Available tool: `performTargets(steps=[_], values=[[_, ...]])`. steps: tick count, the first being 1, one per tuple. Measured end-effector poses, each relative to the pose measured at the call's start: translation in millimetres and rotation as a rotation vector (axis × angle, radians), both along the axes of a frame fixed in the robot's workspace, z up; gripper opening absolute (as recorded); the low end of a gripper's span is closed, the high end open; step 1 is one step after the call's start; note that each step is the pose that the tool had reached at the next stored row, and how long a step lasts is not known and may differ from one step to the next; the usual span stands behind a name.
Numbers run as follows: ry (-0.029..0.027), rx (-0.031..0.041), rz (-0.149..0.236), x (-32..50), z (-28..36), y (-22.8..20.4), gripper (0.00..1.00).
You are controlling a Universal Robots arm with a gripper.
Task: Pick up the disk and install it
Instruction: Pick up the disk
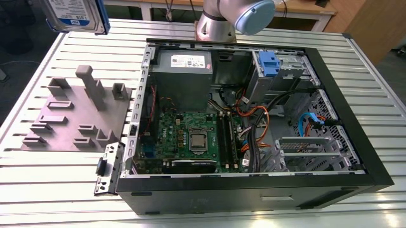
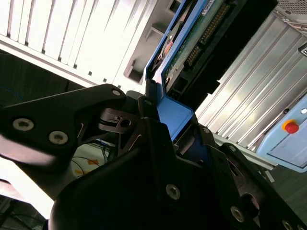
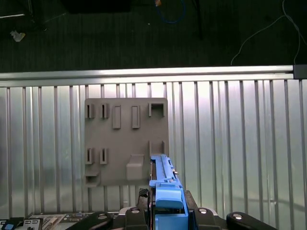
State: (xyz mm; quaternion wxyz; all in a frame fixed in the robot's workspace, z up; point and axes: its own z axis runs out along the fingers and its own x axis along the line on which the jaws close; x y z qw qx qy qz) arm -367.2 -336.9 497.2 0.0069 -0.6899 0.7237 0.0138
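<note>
Above the table [image 1: 63, 190] toward the exterior view's left edge, I see my gripper [image 2: 173, 122] clamping the disk [image 1: 76, 14]: label in the exterior view, blue carrier frame [image 3: 166, 196] edge-on in the first wrist view.

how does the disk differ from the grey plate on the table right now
Pose: the disk hangs in the air, gripped by the hand; the plate lies flat on the table. Look: the disk bears a white-and-blue label and a blue frame; the plate is plain grey with upright posts and slots. Both are outside the case, on the exterior view's left.
</note>
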Motion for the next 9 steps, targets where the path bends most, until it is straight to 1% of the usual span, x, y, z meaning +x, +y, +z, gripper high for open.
performTargets(steps=[9], values=[[0.0000,0.0000,0.000,5.5,0.0,0.0,0.36]])
